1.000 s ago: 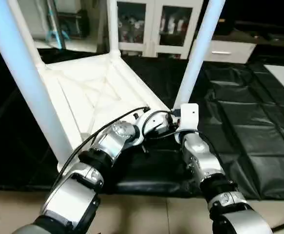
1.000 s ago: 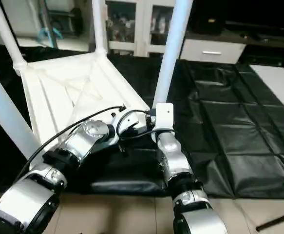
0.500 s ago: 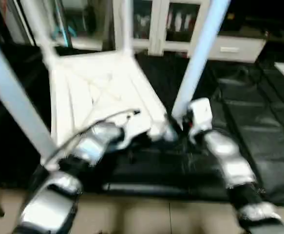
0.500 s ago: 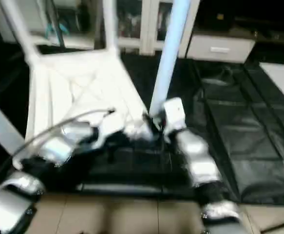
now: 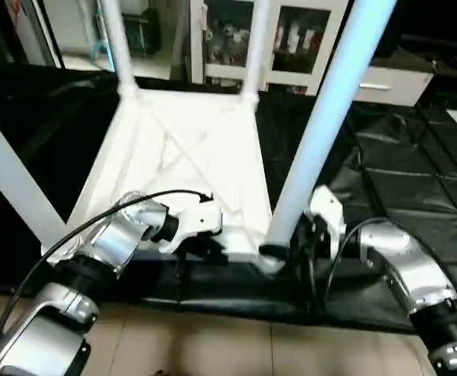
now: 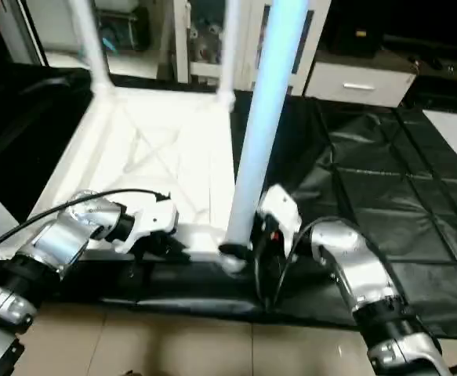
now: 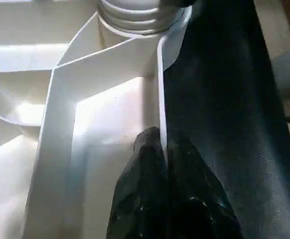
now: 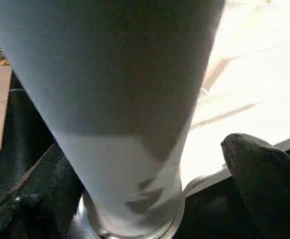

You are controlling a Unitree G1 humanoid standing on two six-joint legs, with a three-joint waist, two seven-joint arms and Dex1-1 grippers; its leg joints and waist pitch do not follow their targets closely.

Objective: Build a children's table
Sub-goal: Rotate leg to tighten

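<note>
Pinching the tabletop (image 5: 189, 157) near rim with left gripper (image 7: 165, 164) closed; right gripper (image 8: 149, 199) spread wide, straddling nearest leg (image 5: 322, 133), its top cut off.

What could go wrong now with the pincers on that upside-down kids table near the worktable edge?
1. The left pincer pinches only the tabletop's thin rim, so it may slip off.
2. The right pincer straddles the near leg at its base; a sideways push could cock that leg in its socket.
3. The tabletop sits at the worktable's near edge and could slide off.
</note>
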